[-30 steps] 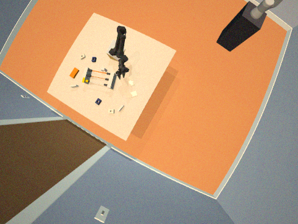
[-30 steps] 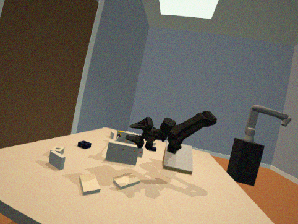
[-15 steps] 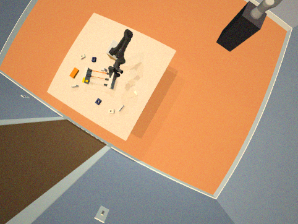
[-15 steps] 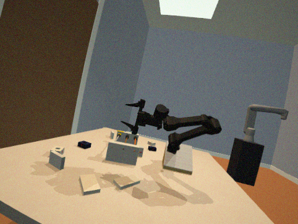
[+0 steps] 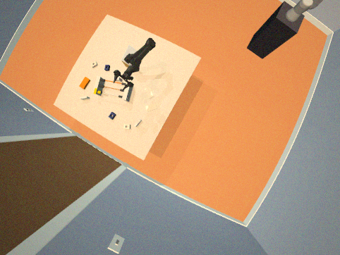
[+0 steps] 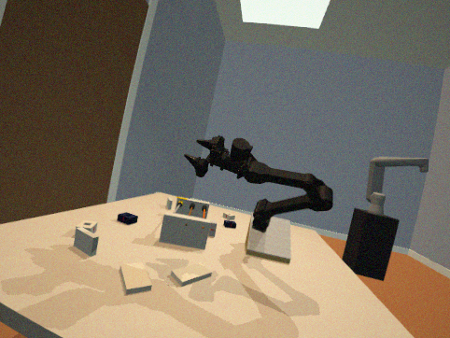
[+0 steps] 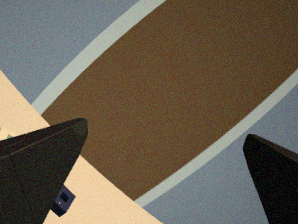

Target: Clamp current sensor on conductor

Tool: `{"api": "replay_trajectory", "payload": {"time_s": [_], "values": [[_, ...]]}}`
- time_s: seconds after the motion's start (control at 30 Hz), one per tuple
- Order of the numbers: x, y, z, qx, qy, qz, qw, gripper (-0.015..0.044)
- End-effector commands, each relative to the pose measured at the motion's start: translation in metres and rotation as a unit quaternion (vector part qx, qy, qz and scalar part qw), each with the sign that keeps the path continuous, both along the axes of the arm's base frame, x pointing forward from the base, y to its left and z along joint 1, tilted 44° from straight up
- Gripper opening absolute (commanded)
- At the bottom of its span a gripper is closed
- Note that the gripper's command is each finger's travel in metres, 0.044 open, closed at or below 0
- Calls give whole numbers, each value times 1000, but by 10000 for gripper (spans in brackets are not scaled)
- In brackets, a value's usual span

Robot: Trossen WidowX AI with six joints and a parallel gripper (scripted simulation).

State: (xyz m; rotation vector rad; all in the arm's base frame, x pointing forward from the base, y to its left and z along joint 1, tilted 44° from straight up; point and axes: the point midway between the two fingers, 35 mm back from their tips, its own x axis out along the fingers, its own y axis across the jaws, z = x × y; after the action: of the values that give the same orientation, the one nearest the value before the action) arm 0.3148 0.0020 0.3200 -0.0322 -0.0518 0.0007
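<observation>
Across the exterior view's lower middle lie two flat cream slabs (image 5: 150, 92) (image 6: 135, 278); beyond, left of centre, stands a grey two-panel frame (image 5: 129, 93) (image 6: 183, 232). Above it, the black two-fingered claw (image 5: 118, 86) (image 6: 191, 148) (image 7: 166, 135) gapes wide, empty. Which piece is the sensor, I cannot tell.

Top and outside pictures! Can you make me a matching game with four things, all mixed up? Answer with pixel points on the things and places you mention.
Things:
1. gripper (image 5: 118, 86) (image 6: 191, 148) (image 7: 166, 135)
2. floor (image 5: 247, 123) (image 6: 406, 271)
3. tabletop (image 5: 180, 61) (image 6: 61, 275) (image 7: 115, 195)
4. black stand (image 5: 269, 35) (image 6: 371, 243)

Clues:
A. cream
B. off the table, with a grey bent pipe (image 5: 301, 8) (image 6: 399, 161) on top
C. fingers wide apart, up in the air
D. orange

Right pairs: 1-C, 2-D, 3-A, 4-B.
</observation>
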Motion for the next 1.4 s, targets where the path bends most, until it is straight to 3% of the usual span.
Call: {"api": "replay_trajectory", "payload": {"time_s": [0.0, 0.13, 0.47, 0.87, 1.2, 1.37], "values": [[1, -2, 3, 16, 1, 0, 1000, 440], [25, -8, -15, 13, 62, 4, 998, 440], [90, -45, -109, 37, 283, 19, 958, 440], [121, -88, -240, 165, 503, 74, 845, 440], [114, -114, -343, 340, 610, 119, 706, 440], [112, -116, -350, 353, 614, 121, 695, 440]]}}
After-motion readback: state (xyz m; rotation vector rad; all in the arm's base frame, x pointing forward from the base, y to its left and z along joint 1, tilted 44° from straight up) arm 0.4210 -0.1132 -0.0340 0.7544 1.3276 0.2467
